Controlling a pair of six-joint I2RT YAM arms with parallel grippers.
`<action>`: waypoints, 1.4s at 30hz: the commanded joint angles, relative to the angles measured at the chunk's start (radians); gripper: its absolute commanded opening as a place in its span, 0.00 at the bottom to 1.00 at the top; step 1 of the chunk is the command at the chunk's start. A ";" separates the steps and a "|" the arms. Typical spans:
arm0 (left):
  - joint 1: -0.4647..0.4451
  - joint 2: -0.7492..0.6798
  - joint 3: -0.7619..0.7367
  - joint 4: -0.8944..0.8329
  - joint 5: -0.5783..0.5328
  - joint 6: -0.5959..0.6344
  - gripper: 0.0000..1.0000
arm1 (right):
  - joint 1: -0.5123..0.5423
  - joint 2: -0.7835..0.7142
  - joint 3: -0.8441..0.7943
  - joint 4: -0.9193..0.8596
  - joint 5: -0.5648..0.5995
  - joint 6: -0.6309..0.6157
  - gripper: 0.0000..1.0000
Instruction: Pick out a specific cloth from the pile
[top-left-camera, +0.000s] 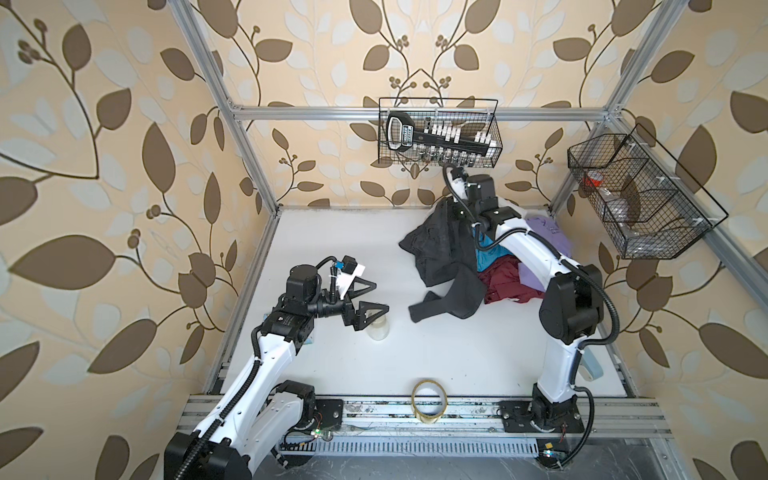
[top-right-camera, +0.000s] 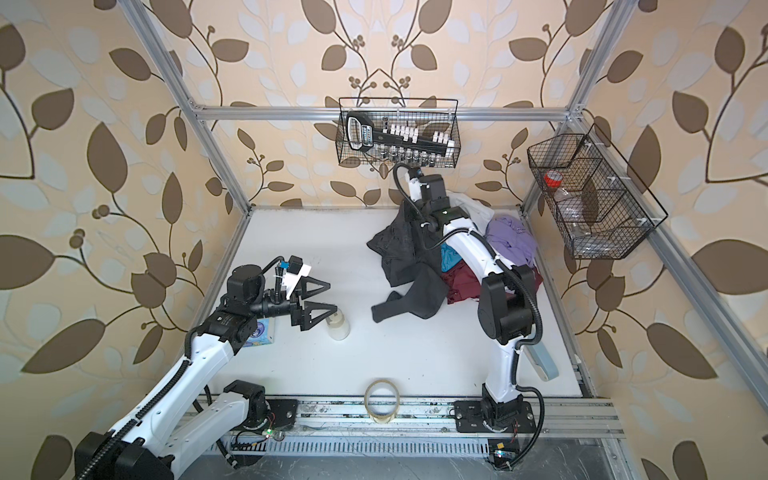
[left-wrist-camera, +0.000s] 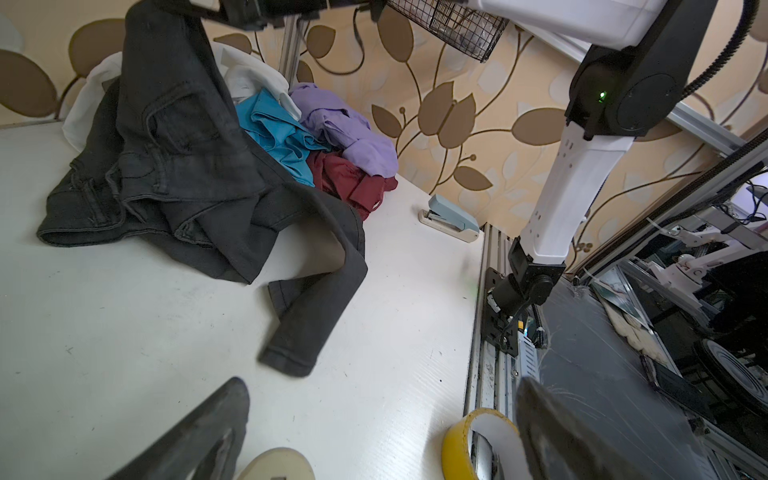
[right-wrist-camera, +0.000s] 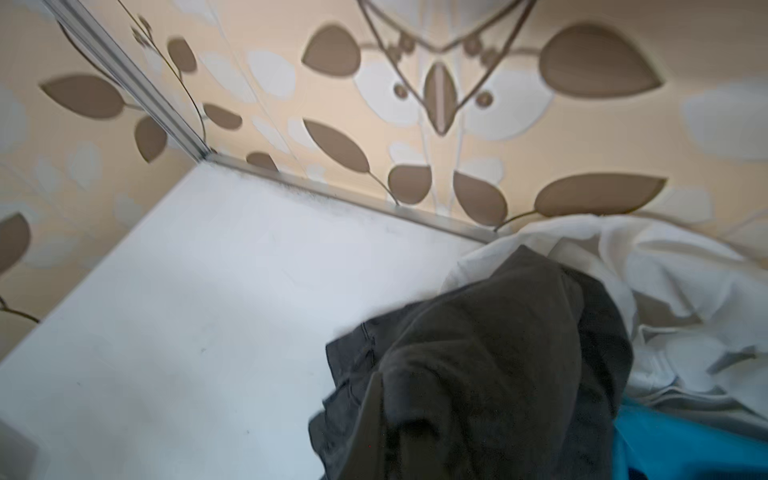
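closest in, the left arm climbs from the near rail. beyond it the white surface is mostly bare; the pile sits at its far right corner, a heap of white, teal, lilac and maroon. the cloth, charcoal denim trousers, is half out of it: one end hangs raised from the right hand at the pile's far side, the body sags down the pile's left flank, and one leg trails onto the surface on the near side, against the maroon garment. the right hand is pinched tight on the denim. the left hand stands wide and holds nothing, just above a small white bottle at the left; a tape roll stands at the near edge.

the step in hand looks like the draw-out. done well, i judge, it means carrying the raised end up and leftward over bare surface until the trailing leg slides free; denim is heavy, so a slow pull guards against the fold slipping out and the teal piece riding along.

the right hand's fingers are hidden under its wrist in both top views and cut off in the left wrist view; the right wrist view is blurred, showing only a dark fold over white fabric. no waistband button can be made out.
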 joint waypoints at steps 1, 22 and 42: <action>-0.011 -0.002 0.003 0.009 0.003 0.023 0.99 | 0.053 0.047 -0.068 -0.030 0.109 -0.083 0.00; -0.015 -0.015 -0.005 0.012 0.003 0.025 0.99 | 0.181 0.083 -0.253 -0.130 0.180 -0.068 0.70; -0.017 -0.022 -0.010 0.012 -0.001 0.029 0.99 | 0.240 0.245 -0.150 -0.355 0.339 -0.068 0.95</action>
